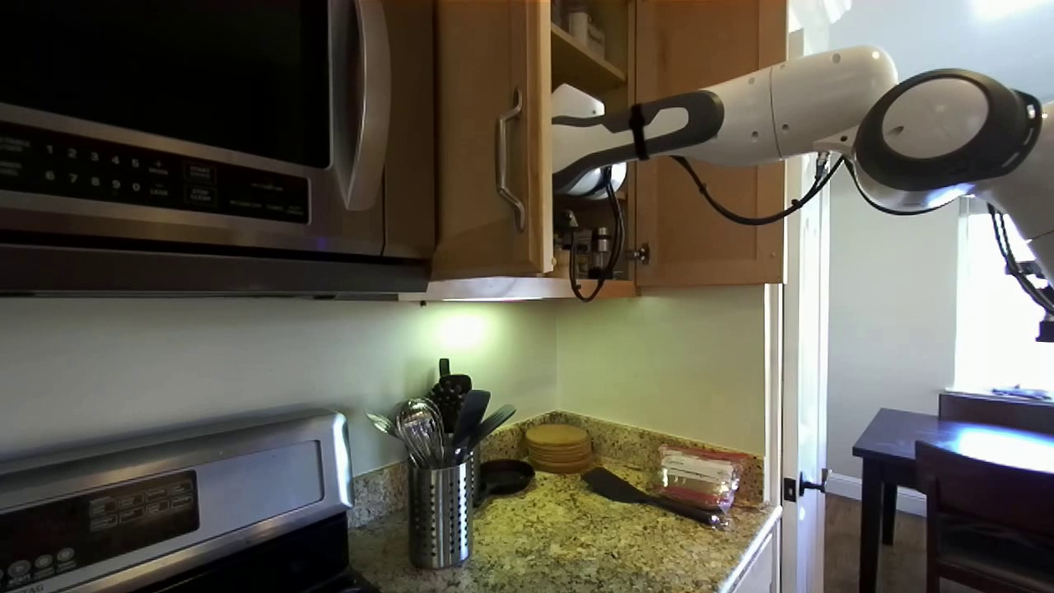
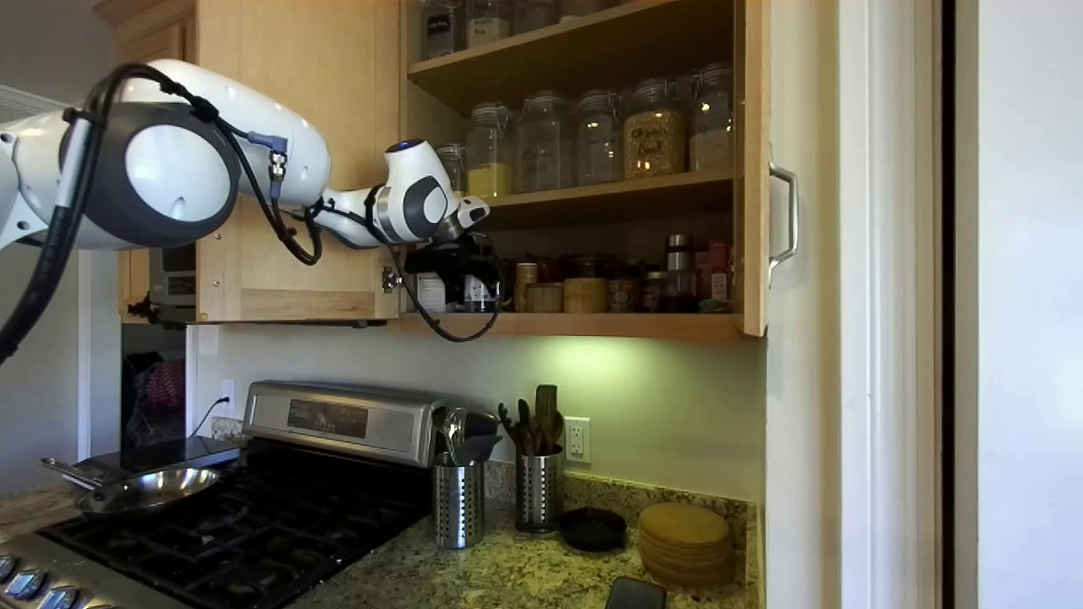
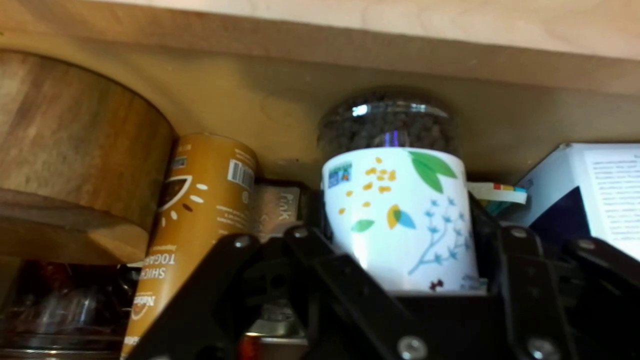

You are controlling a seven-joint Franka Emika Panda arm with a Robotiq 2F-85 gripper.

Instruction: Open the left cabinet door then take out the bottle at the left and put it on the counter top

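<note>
Glass clip-top jars (image 2: pixel 546 144) line the middle shelf (image 2: pixel 609 190) of the wall cabinet (image 2: pixel 436 93), a jar of tan dry pieces (image 2: pixel 654 139) and a jar with yellow contents (image 2: pixel 488 152) among them. At the left end of the lowest shelf (image 2: pixel 592 326) is the bottle (image 3: pixel 400 200), dark grains showing past its white leaf-printed label, with a white box (image 3: pixel 615 190) to its left and an orange togarashi can (image 3: pixel 205 200) to its right. Below, on the granite worktop (image 1: pixel 560 535), a perforated steel utensil holder (image 1: pixel 441 523) with a whisk (image 1: pixel 420 428) and other utensils (image 1: pixel 471 416) stands near the stove (image 1: pixel 255 478). A black skillet (image 2: pixel 592 529) sits near the back edge, round tan discs (image 2: pixel 685 541) are stacked in the back right corner, and a black spatula (image 1: pixel 613 486) lies with its handle toward the front edge.

The left cabinet door (image 1: pixel 478 165) and the right cabinet door (image 1: pixel 716 255) both stand open, and the arm (image 1: pixel 782 107) reaches between them. The claw (image 3: pixel 397 215) is lower than the middle shelf's front edge. Its jaws are closed on the bottle, one against each side, apart only by the bottle's width; whether the bottle's base touches the shelf I cannot tell
</note>
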